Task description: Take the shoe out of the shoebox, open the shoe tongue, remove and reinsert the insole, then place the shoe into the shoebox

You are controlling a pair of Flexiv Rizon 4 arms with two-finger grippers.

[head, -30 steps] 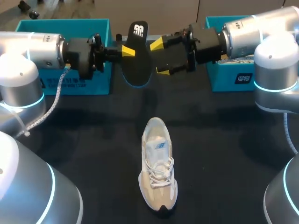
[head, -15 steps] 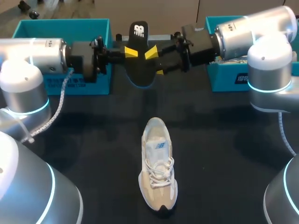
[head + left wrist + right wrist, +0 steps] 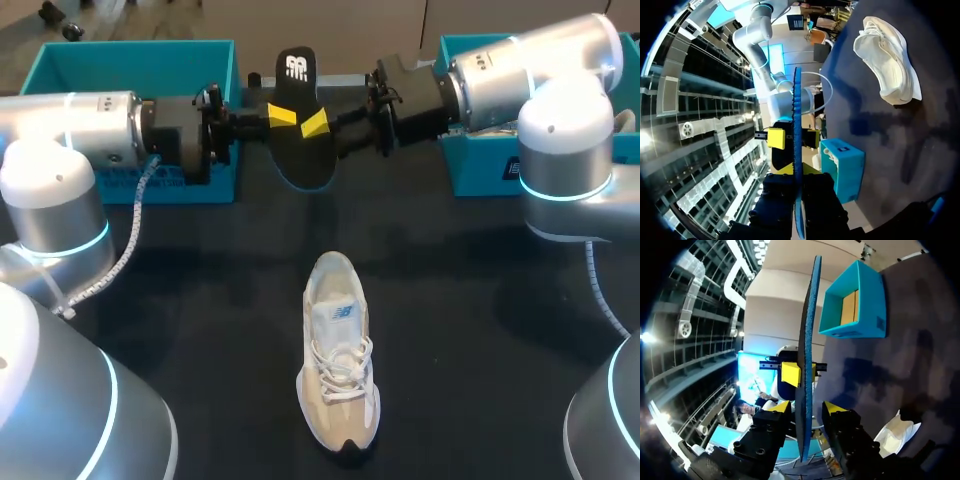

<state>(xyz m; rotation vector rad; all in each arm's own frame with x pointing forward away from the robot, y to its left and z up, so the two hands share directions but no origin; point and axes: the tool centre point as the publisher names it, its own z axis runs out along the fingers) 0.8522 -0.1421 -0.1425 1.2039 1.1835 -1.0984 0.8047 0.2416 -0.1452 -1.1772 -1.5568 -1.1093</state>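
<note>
A black insole (image 3: 300, 125) with a white logo hangs in the air above the table's far middle, on edge. My left gripper (image 3: 283, 114) is shut on it from the left. My right gripper (image 3: 318, 126) comes in from the right, open, with its yellow fingers to either side of the insole. In the right wrist view the insole (image 3: 807, 350) stands edge-on between the fingers of my right gripper (image 3: 807, 409), with a gap on one side. In the left wrist view the insole (image 3: 797, 125) rises from my left gripper (image 3: 798, 174). The white and beige shoe (image 3: 340, 365) lies on the table nearer me.
A teal shoebox (image 3: 130, 60) stands at the back left behind my left arm. A second teal box (image 3: 480, 165) stands at the back right under my right arm. The tabletop (image 3: 470, 300) is black.
My right gripper has moved left onto the insole and its fingers have drawn much closer together. My left gripper has kept hold of the insole and shifted slightly right. The shoe has not moved.
</note>
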